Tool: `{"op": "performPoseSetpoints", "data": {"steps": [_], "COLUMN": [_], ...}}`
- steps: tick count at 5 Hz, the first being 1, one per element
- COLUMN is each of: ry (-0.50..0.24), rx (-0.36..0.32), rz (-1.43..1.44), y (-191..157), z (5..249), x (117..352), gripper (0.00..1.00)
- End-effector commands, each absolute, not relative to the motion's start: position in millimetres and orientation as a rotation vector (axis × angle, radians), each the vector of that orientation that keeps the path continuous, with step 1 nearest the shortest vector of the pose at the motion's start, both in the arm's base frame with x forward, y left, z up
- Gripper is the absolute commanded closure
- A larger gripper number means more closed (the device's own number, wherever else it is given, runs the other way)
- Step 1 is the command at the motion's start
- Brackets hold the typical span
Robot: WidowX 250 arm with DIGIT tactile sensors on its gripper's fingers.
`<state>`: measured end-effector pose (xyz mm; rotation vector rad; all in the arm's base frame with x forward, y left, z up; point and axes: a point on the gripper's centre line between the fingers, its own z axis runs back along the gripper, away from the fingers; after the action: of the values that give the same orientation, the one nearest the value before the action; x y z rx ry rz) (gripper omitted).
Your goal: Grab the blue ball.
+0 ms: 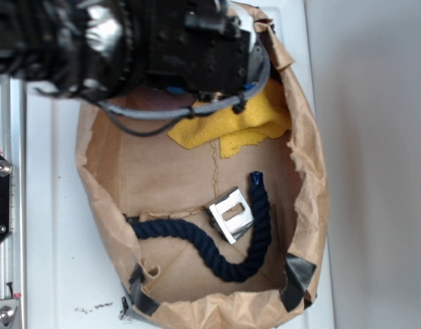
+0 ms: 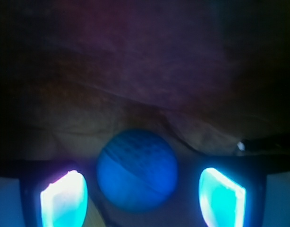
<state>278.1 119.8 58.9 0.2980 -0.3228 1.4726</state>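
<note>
We see a white table (image 1: 53, 205), grey wall (image 1: 375, 137) along its right edge, metal rail (image 1: 8, 205) along its left edge. Light even; wrist view dark.

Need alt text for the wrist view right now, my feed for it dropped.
A blue ball sits low in the centre of the frame, between the two glowing fingertips of the open gripper, with a gap on each side. Behind it is a dim, creased brown paper surface; the rest is too dark to make out.
</note>
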Motion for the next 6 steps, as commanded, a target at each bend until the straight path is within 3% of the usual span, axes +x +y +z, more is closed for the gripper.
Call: {"op": "performPoseSetpoints", "data": {"steps": [1, 2, 3, 5, 6], "ry": [-0.404, -0.404, -0.39, -0.411, -0.41], "rx": [0.355, 0.4, 0.433, 0.428, 0.385], "rz": [1.43, 1.442, 1.451, 1.404, 1.365], "y": [110.7, 110.1, 108.3, 110.1, 108.7], "z": [60.8, 55.1, 52.0, 53.2, 61.8], "x": [271.2, 278.0, 283.5, 279.0, 276.1], "gripper": [0.0, 0.0, 1.0, 1.0, 1.0]}}
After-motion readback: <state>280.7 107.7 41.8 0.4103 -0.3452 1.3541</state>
